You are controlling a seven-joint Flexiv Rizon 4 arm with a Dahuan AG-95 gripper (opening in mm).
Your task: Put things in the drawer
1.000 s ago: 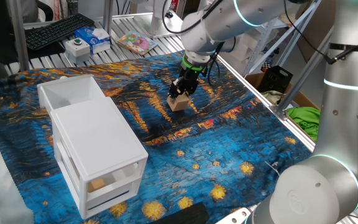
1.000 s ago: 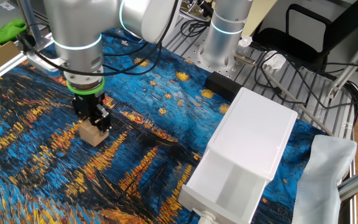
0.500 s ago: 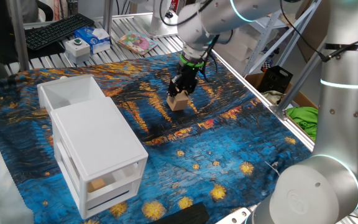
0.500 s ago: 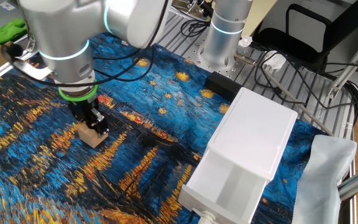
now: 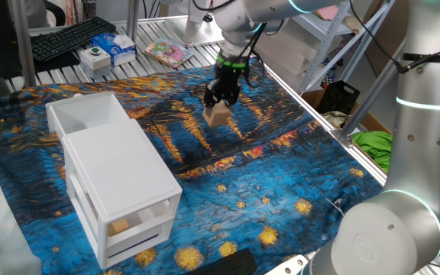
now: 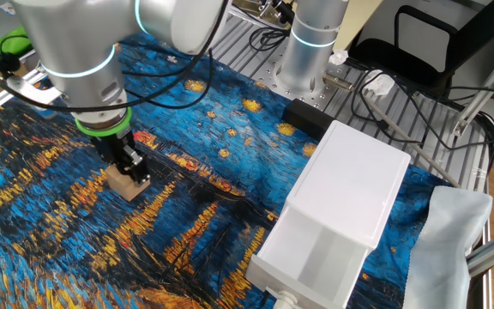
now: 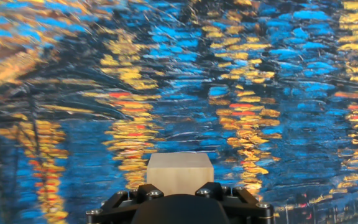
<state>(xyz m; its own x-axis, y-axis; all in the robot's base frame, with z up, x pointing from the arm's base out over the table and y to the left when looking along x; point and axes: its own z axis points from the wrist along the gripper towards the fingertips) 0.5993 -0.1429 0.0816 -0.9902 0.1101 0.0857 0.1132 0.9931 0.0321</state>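
Note:
My gripper (image 5: 221,98) is shut on a light-tan wooden cube (image 5: 218,114) and holds it a little above the blue and yellow painted cloth, right of the cabinet. In the other fixed view the gripper (image 6: 127,166) and cube (image 6: 129,184) are at the left. The hand view shows the cube (image 7: 179,171) between the fingers, with cloth below. The white cabinet (image 5: 124,179) has its top drawer (image 5: 88,114) pulled open and empty; it also shows in the other fixed view (image 6: 314,256). Another cube (image 5: 118,225) lies in a lower see-through drawer.
A keyboard (image 5: 71,37), a blue box (image 5: 118,47) and a booklet (image 5: 166,52) lie on the metal bench behind the cloth. A black box (image 6: 310,117) sits near the arm base. A white cloth (image 6: 454,232) lies beside the cabinet. A green rag (image 5: 373,145) is off the right edge.
The gripper has risen with the cube in it, lifting it off the cloth and shifting slightly toward the back.

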